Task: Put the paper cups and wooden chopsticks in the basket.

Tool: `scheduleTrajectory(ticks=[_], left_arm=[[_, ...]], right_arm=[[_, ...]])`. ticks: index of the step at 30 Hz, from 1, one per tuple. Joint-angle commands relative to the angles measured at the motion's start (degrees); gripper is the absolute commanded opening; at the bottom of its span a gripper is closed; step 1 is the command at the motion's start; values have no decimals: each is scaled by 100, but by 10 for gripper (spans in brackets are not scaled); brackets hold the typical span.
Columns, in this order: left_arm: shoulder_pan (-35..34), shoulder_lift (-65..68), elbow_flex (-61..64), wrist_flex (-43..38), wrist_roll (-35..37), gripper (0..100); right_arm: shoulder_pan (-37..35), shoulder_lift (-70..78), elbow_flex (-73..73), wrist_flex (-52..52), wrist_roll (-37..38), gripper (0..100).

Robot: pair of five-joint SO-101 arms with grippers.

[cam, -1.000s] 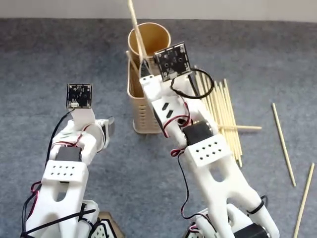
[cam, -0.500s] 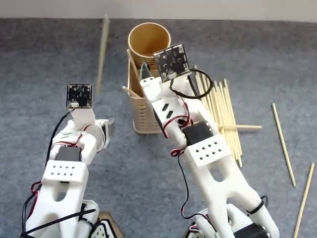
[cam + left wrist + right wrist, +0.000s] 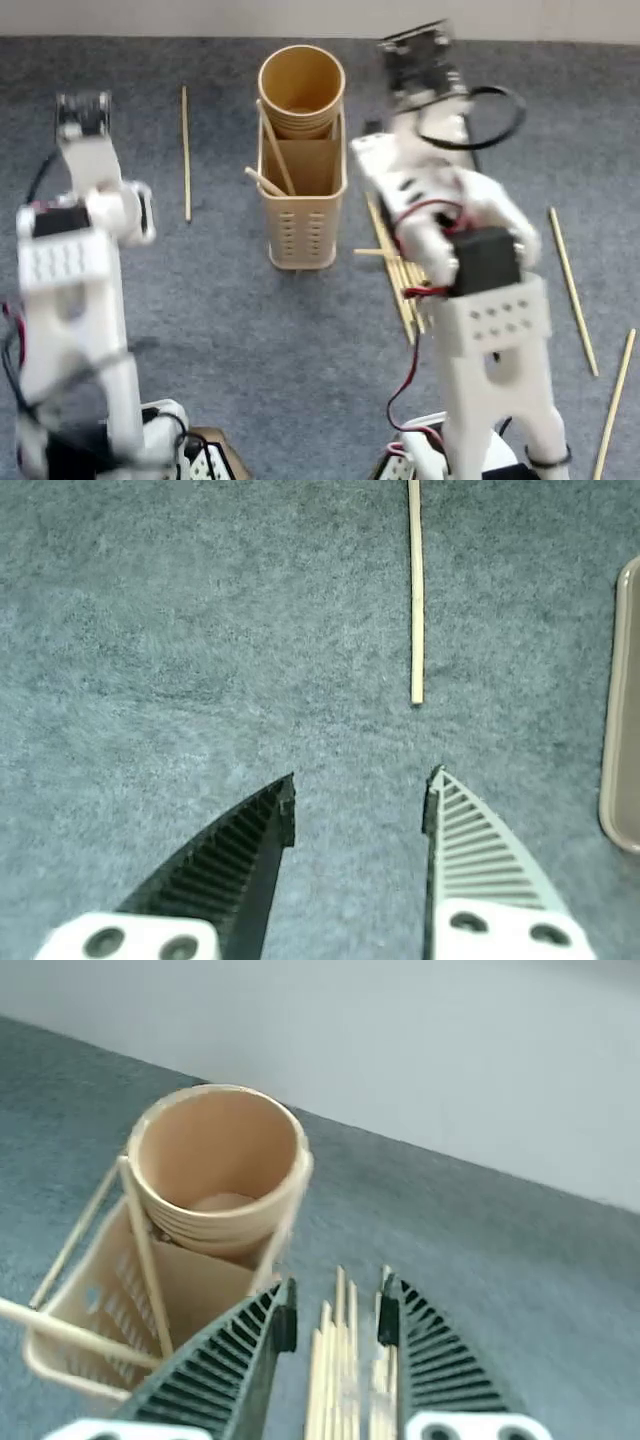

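Observation:
The slotted beige basket (image 3: pixel 300 215) stands mid-table with stacked paper cups (image 3: pixel 301 88) in its far end and two wooden chopsticks (image 3: pixel 272 160) leaning inside. One chopstick (image 3: pixel 186 150) lies on the carpet left of the basket. My left gripper (image 3: pixel 362 780) hangs open just short of the near tip of that chopstick (image 3: pixel 415 590). My right gripper (image 3: pixel 335 1310) is open over the chopstick pile (image 3: pixel 345 1370), right of the basket (image 3: pixel 90 1320) and cups (image 3: pixel 215 1165). Nothing is held in either gripper.
The pile of chopsticks (image 3: pixel 400 270) lies partly under the right arm (image 3: pixel 470 250). Two loose chopsticks (image 3: pixel 572 290) lie far right, one near the edge (image 3: pixel 615 405). The basket's rim (image 3: pixel 622 710) borders the left gripper's side. The left arm (image 3: pixel 70 260) stands far left.
The chopstick held over the basket left the right gripper and landed on the carpet left of the basket. The right arm swung right over the pile; the left arm swung left and forward.

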Motion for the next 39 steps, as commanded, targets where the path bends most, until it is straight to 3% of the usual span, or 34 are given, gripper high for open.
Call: scheduleTrajectory(ticks=[1, 6, 13, 18, 24, 28, 32, 39], left_arm=[[286, 2018, -2765, 1160, -132, 219], [822, 4919, -5631, 2479, -316, 220], [804, 8198, -9253, 3095, -281, 217], [699, 9701, -10633, 3103, -281, 210], [681, 10053, -11187, 3156, -308, 0], [655, 9947, -11099, 3174, -308, 2], [514, 9763, -11064, 3182, -308, 3], [-40, 8927, -11081, 3182, -308, 3]], right_arm=[[637, -268, -400, 725, 70, 146], [1499, -259, 576, 866, 598, 146], [2668, -251, 3609, -1930, 1415, 146], [3196, -251, 4998, -3160, 1890, 146], [3987, -251, 5789, -4945, 1934, 146], [4145, -251, 6369, -5807, 1934, 146], [4163, -251, 6721, -6035, 1952, 146], [4549, -242, 7090, -6035, 2927, 146]])
